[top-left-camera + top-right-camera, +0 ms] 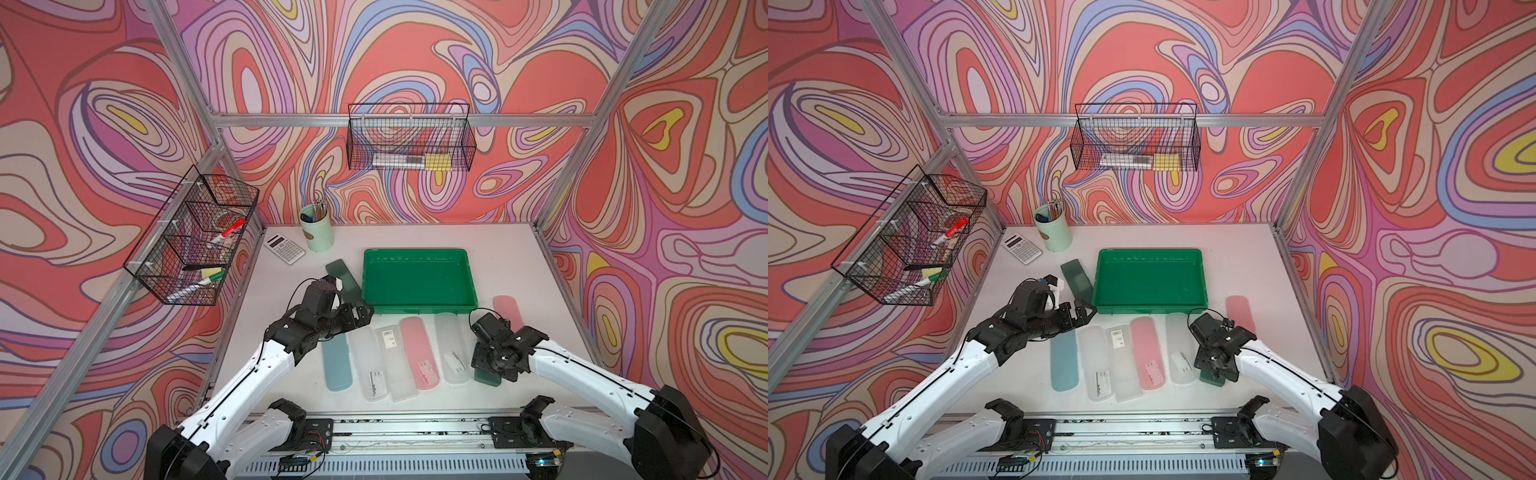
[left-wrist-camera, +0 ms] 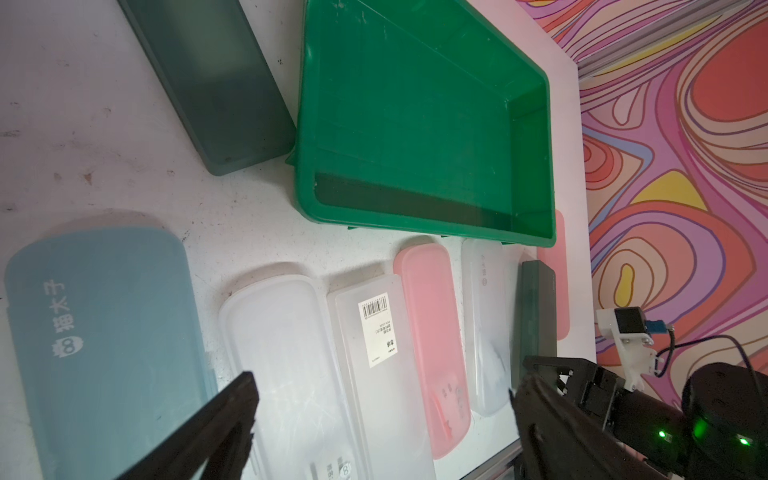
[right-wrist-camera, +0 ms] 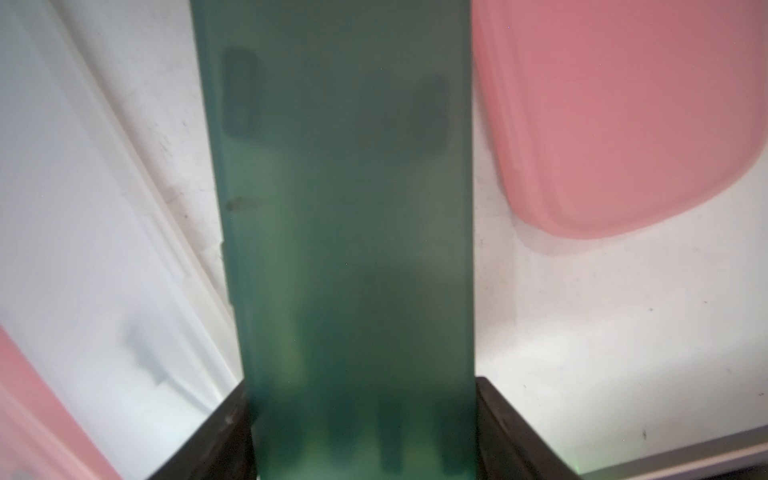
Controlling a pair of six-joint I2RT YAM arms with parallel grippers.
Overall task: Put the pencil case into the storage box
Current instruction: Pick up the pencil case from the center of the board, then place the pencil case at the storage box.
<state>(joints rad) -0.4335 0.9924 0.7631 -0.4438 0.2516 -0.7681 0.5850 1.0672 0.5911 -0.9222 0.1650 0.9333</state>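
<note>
With the storage box [image 1: 417,282] mid-counter empty, only the grasp is made: the right gripper [image 3: 365,415] clamps the dark green pencil case [image 3: 345,208] near the counter's front-right corner, and the left gripper [image 2: 382,384] gapes idle.
</note>
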